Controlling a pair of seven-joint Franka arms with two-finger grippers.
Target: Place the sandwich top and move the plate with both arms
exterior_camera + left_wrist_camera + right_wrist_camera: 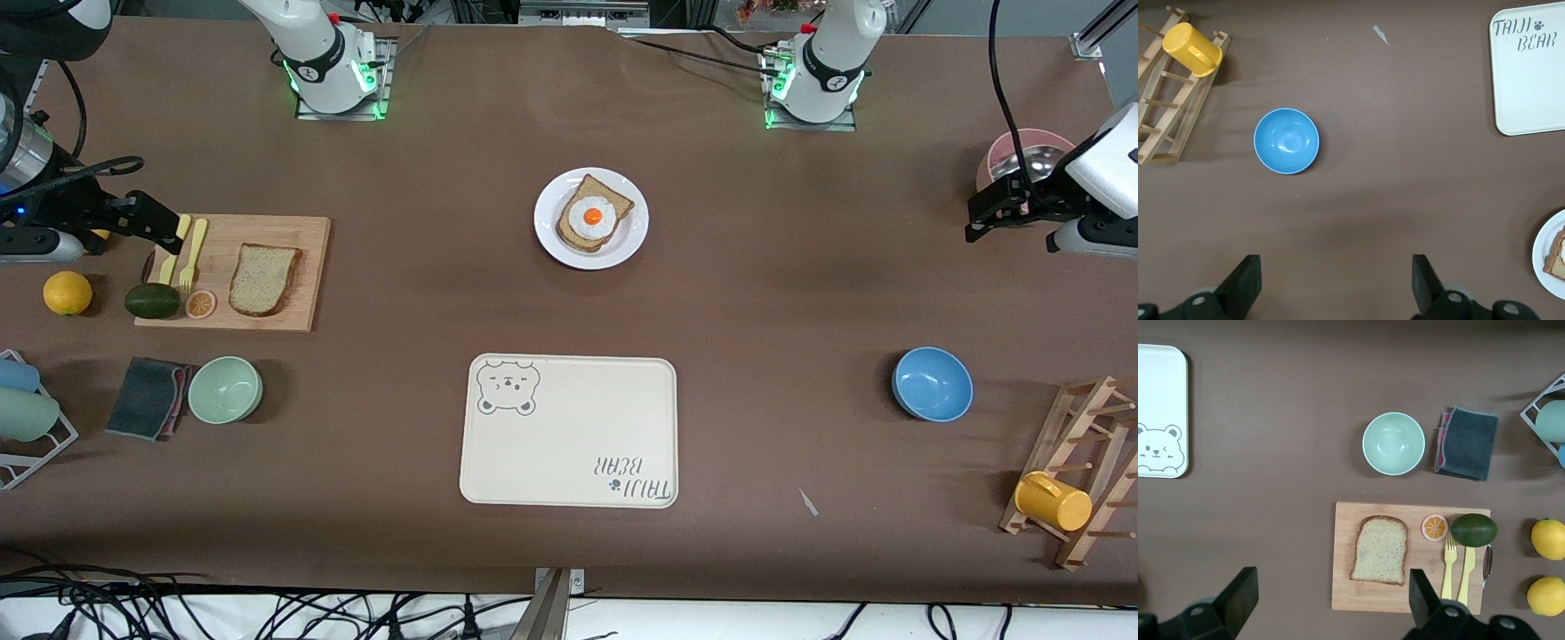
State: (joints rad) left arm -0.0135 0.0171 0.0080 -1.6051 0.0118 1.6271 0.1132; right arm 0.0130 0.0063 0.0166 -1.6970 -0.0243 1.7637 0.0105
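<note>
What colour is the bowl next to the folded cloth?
Pale mint green bowl, beside the dark grey cloth; the right wrist view shows it best.

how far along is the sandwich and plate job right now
Nothing looks done yet. The sandwich top lies on the cutting board, apart from the egg slice on the plate. Nothing is in hand: the right claw hangs open over the board's edge, the left claw open over bare table by a pink bowl. Left: top the sandwich, then move the plate.

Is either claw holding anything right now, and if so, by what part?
Nothing is held. The left claw is open near the pink bowl; the right claw is open over the cutting board.
</note>
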